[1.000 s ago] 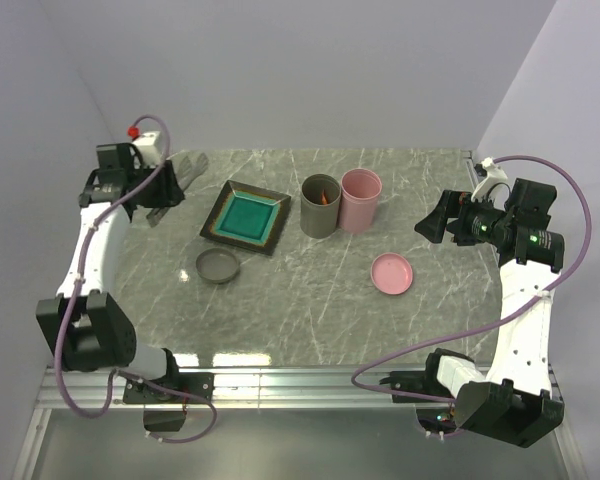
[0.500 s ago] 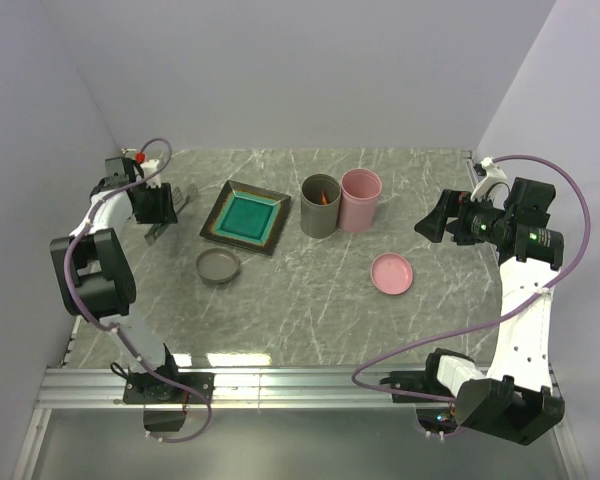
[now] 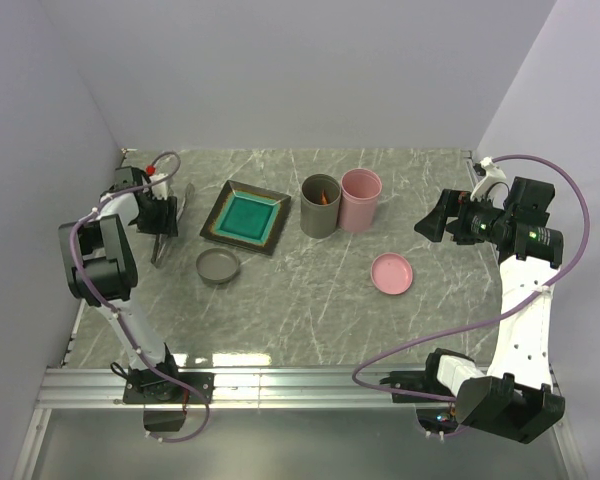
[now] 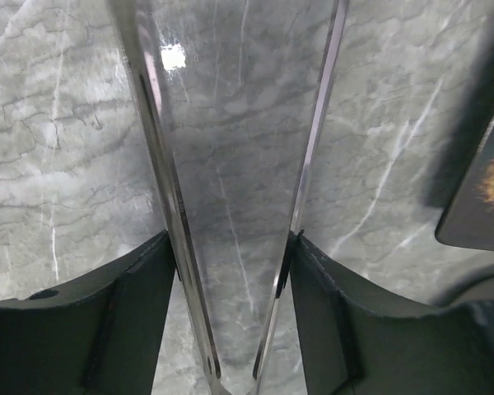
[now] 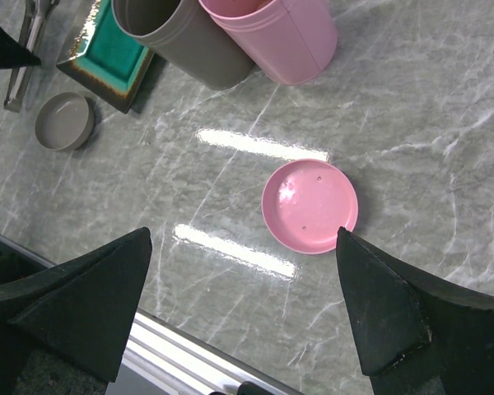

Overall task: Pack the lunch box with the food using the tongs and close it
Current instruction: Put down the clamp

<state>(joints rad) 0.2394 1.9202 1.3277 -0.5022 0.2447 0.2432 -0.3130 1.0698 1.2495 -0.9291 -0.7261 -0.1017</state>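
My left gripper (image 3: pixel 160 215) (image 4: pixel 230 243) is at the table's far left, part open around the silver tongs (image 3: pixel 162 247) (image 4: pixel 158 156). Both tong arms press against the inner faces of its fingers and spread apart away from the wrist. The lunch box is two upright cylinders, a grey one (image 3: pixel 320 207) (image 5: pixel 189 41) and a pink one (image 3: pixel 361 200) (image 5: pixel 272 37). Orange food (image 3: pixel 323 197) shows inside the grey one. Their lids lie apart on the table, grey (image 3: pixel 218 266) (image 5: pixel 64 121) and pink (image 3: pixel 392 273) (image 5: pixel 309 206). My right gripper (image 3: pixel 427 222) (image 5: pixel 243 236) hangs open and empty above the pink lid.
A square dark plate (image 3: pixel 246 215) (image 5: pixel 115 49) with a bare teal centre lies between the left gripper and the cylinders. White walls stand close on the left, back and right. A metal rail (image 3: pixel 300 385) runs along the near edge.
The left arm has folded back, bringing the gripper and tongs nearer along the left edge. The tong arms have spread a little wider. The right arm has not moved.
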